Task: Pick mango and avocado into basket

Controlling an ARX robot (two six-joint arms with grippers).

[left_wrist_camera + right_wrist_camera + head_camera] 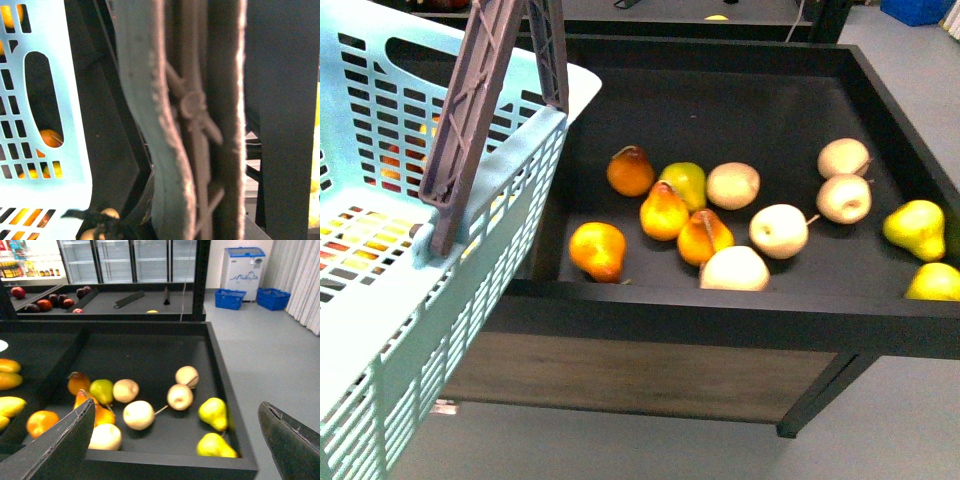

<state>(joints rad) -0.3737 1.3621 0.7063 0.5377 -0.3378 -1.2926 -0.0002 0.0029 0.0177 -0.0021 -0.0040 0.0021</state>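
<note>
Right up close, my left gripper point(192, 130) looks clamped on the handle point(480, 90) of the basket point(380, 330), which hangs tipped beside the bin point(720, 305), so a bump could spill it. Past that, my right gripper point(176, 407) is wide apart and empty, aimed at pears point(665, 212) and apples point(778, 230), and I could grab a yellow pear by mistake. Farther off, what I think is the mango point(10, 405) lies in the next bin point(35, 352); the avocado I cannot find.

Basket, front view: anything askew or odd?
Yes. The basket is tilted, its handle slanting up out of frame, and one rim corner crosses in front of the black fruit bin. No spills or damage visible.
</note>
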